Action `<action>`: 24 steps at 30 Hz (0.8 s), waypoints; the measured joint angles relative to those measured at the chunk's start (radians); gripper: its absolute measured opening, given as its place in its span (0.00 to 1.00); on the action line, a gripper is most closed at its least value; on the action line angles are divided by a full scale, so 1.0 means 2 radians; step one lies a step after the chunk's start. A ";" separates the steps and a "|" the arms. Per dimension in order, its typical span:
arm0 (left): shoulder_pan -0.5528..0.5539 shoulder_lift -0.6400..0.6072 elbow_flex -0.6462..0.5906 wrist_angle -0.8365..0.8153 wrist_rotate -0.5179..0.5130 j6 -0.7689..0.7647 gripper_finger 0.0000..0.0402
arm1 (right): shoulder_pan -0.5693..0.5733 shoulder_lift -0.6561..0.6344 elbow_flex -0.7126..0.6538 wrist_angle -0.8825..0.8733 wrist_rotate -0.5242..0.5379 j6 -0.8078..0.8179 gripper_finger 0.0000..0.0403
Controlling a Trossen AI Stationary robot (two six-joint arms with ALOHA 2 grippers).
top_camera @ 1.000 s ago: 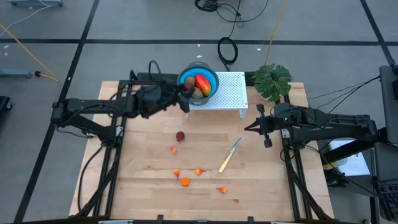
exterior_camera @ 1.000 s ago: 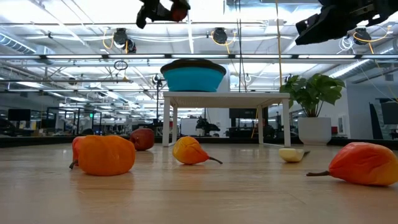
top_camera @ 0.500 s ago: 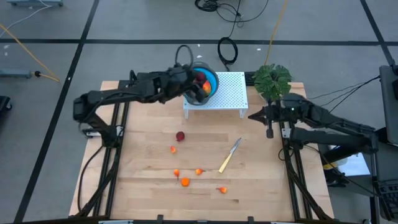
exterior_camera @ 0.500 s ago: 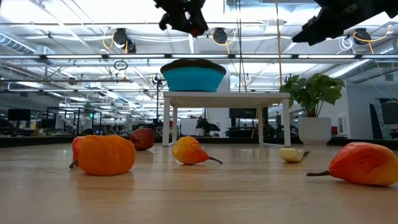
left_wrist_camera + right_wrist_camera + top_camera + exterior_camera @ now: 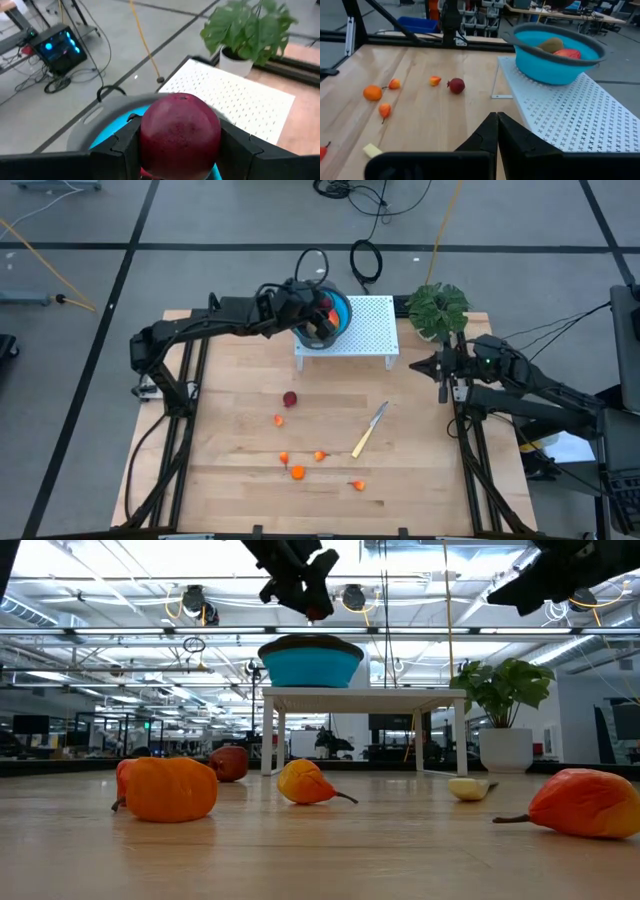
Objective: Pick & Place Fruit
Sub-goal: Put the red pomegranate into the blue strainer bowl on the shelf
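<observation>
Since a moment ago, the left end effector has carried its red fruit from beside the bowl to over it, arm stretched across the tabletop. Low view: it hangs above the bowl's rim. Left wrist view: fingers pinch the fruit; next comes release. Right end effector, pressed together, waits beside the rack.

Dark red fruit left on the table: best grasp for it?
Come straight down on the dark red fruit and close across its widest middle. It is round, sits alone on bare table, and the nearest orange piece stands apart, so fingers fit either side.
</observation>
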 joint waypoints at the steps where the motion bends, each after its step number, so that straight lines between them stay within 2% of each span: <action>1: 0.000 0.000 0.000 -0.005 0.000 -0.003 0.48 | 0.000 -0.005 -0.004 0.002 0.000 0.003 0.01; 10: 0.003 0.000 0.000 -0.028 -0.004 -0.007 0.48 | 0.000 -0.042 -0.030 0.005 0.003 0.021 0.01; 24: 0.017 0.024 0.000 -0.071 -0.008 -0.046 0.48 | 0.000 -0.053 -0.039 0.005 0.004 0.021 0.01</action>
